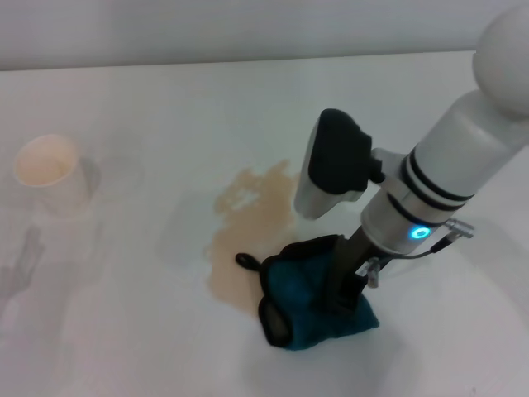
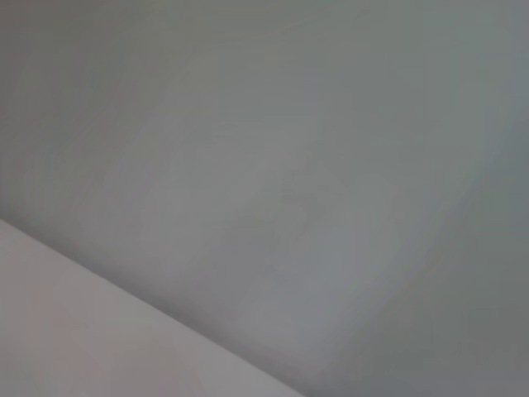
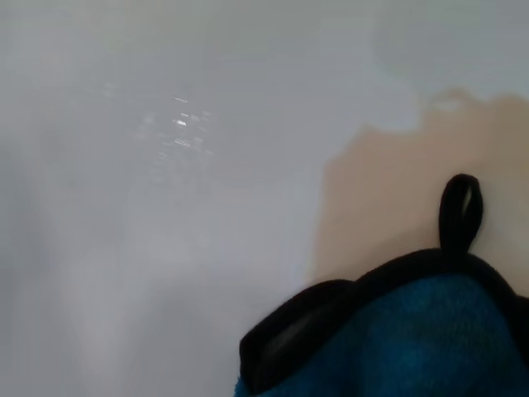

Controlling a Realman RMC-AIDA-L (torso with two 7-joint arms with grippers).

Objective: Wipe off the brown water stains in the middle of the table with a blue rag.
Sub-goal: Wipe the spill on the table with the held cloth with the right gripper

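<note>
At the near-right edge of the brown water stains (image 1: 248,240), in the middle of the white tabletop (image 1: 165,124), the right gripper (image 1: 343,285) presses down into the blue rag (image 1: 318,302) — its fingers are buried in the cloth, apparently clamped on a fold. The rag covers only the stain's near corner; most of the tan blotch lies bare beyond it, toward the far side. The rag's black loop (image 3: 460,211) rests on the wet patch in the right wrist view. Risks, as judged: the bunched cloth may ride over the liquid rather than soak it, pushing a smear onto the clean surface; a shallow pinch could let the rag slip free on a stroke; a long sweep to the left might reach the paper cup (image 1: 50,169), though it stands well apart now. The left gripper is not in view — its wrist camera shows only blank grey. No brand, label or writing is readable anywhere.
</note>
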